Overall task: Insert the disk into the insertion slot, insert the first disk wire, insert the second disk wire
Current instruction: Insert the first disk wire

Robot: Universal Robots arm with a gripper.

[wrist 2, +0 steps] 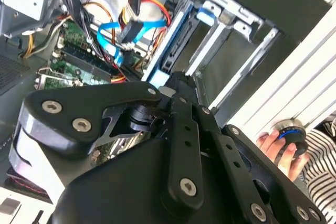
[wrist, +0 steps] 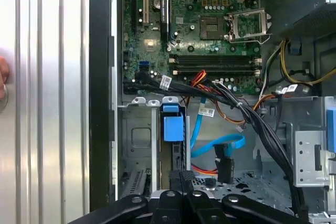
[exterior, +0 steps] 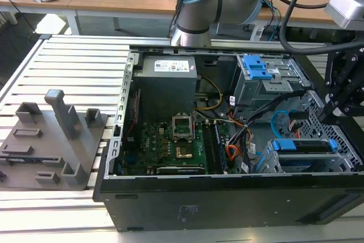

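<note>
The disk [exterior: 304, 145], silver in its blue caddy, sits inside the insertion slot [exterior: 272, 162], the grey perforated cage at the case's front corner on the exterior view's right. In the first wrist view the caddy's blue handle [wrist: 174, 125] shows between the cage walls [wrist: 137, 136]. My black gripper [exterior: 325, 115] hangs just above the disk's end, fingers [wrist: 177, 178] shut together with nothing between them. A blue wire [wrist: 216, 146] with a black connector [wrist: 226, 165] lies loose beside the cage, also seen as a blue loop [wrist 2: 112, 31] in the second wrist view.
A taller grey bay with a blue latch [exterior: 256, 68] stands behind the cage. Black cable bundles [wrist: 247, 114] and orange wires cross near the motherboard [exterior: 170, 146]. A person's hand [wrist 2: 270, 144] holds a knob outside the case. A grey fixture [exterior: 51, 140] sits on the exterior view's left.
</note>
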